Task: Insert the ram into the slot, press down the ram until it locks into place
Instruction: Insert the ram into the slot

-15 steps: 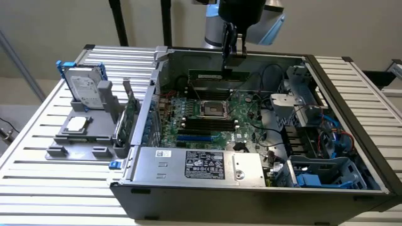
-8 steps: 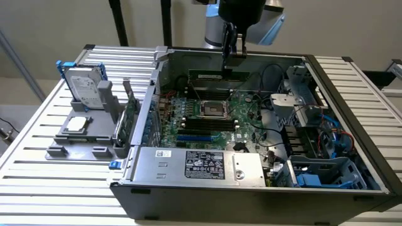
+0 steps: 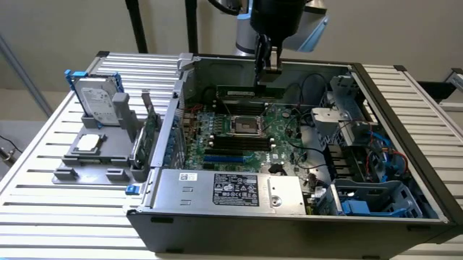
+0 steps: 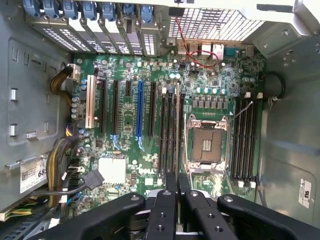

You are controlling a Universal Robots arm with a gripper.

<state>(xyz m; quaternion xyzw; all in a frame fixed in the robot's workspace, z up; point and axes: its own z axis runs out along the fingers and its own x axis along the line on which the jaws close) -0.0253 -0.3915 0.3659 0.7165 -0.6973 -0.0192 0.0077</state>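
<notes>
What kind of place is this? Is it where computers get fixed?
Probably a robot testing workshop. An open computer case sits on a slatted metal table, a robot's pincer holds a memory stick above its circuit board, and a hard drive stands in a holder beside it.

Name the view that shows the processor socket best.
The wrist view: it looks straight down on the processor socket, showing its silver frame and the dark centre inside. The exterior view shows the socket at a slant, in the middle of the green motherboard.
</notes>
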